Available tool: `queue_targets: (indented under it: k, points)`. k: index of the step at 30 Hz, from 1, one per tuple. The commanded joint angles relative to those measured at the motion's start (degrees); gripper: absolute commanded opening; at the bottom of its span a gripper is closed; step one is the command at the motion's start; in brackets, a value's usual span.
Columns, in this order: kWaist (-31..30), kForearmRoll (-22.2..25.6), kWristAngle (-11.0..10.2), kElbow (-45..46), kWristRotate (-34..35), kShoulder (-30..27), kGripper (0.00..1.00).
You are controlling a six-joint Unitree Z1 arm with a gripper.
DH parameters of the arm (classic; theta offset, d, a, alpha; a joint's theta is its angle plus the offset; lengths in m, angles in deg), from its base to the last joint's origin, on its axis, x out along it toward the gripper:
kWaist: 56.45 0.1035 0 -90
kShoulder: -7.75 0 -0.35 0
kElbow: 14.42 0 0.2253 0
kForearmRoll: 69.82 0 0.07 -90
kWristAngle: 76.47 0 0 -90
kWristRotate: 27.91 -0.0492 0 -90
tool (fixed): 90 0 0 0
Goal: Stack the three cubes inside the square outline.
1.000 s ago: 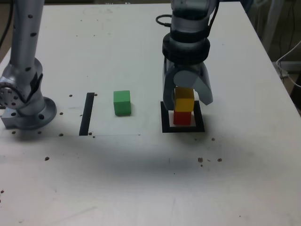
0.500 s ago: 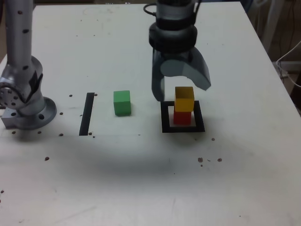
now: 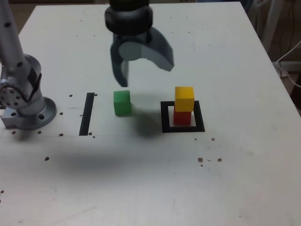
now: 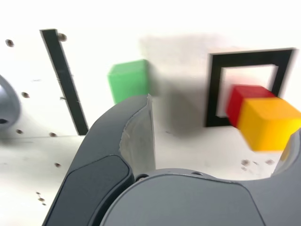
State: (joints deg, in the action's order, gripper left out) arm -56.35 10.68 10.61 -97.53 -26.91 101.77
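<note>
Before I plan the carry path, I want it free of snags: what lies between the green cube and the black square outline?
Only bare white tabletop lies between the green cube and the black square outline, as the exterior view shows.

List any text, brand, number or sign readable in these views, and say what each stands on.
No readable text, brand, number or sign appears in either view.
The green cube, yellow cube and red cube show plain faces.
</note>
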Motion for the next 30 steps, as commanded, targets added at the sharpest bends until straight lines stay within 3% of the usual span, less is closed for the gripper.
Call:
queue_targets:
  k: [1, 12, 23, 30]
  points:
    - [0.79, -0.85, -0.21, 1.71, -0.52, -0.56, 0.99]
    - [4.53, -4.52, -3.09, 12.21, -2.07, -1.48, 0.99]
    - [4.56, -8.18, -2.77, 16.11, -2.21, 0.49, 0.99]
    - [4.56, -9.57, -1.83, 15.03, -2.23, 3.72, 0.87]
